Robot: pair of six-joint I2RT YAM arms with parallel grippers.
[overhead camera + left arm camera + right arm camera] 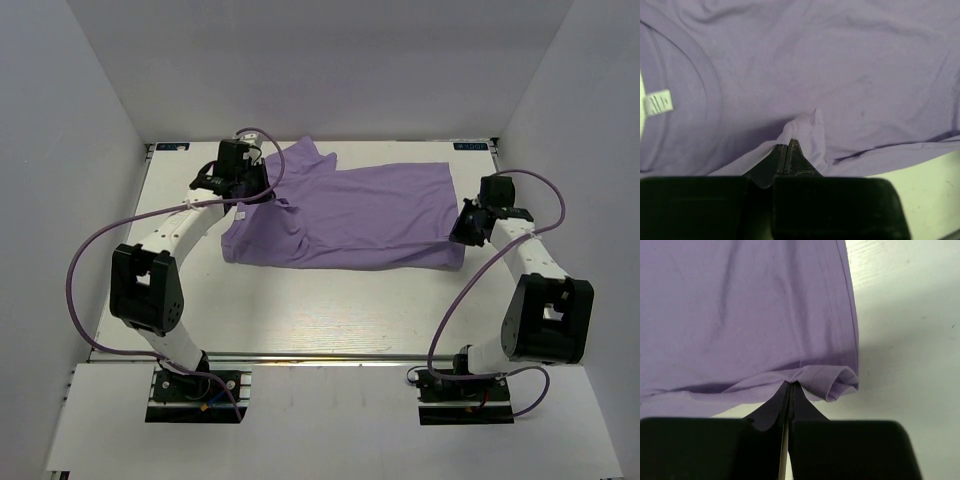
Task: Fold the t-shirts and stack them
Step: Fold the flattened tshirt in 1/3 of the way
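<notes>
End effectors [788, 143] [790, 384] low at t-shirt [370, 215] ends

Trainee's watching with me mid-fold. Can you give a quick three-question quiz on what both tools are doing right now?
1. True or false: the left tool is shut on a pinch of the t-shirt.
2. The right tool is: A open above the cloth; B shut on a rolled edge of the t-shirt; C shut on nothing.
3. Fill in: the white neck tag shows in the ___ wrist view.

Key: 1 true; 2 B; 3 left.
</notes>
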